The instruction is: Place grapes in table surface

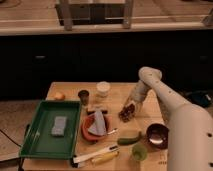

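Note:
The grapes (127, 114), a small dark reddish bunch, hang at the tip of my gripper (130, 108), which is shut on them. The bunch is low over the light tan table surface (116, 92), right of centre, at or just above the wood; I cannot tell if it touches. My white arm (165, 100) comes in from the lower right and bends down to the bunch.
A green tray (37, 142) with a grey sponge (59, 126) is at the left. An orange-red plate (90, 132), a dark small cup (83, 95) and a white container (103, 89) stand left of the grapes. A green curved vegetable (129, 138), a dark bowl (157, 134) and a green round thing (139, 151) lie in front.

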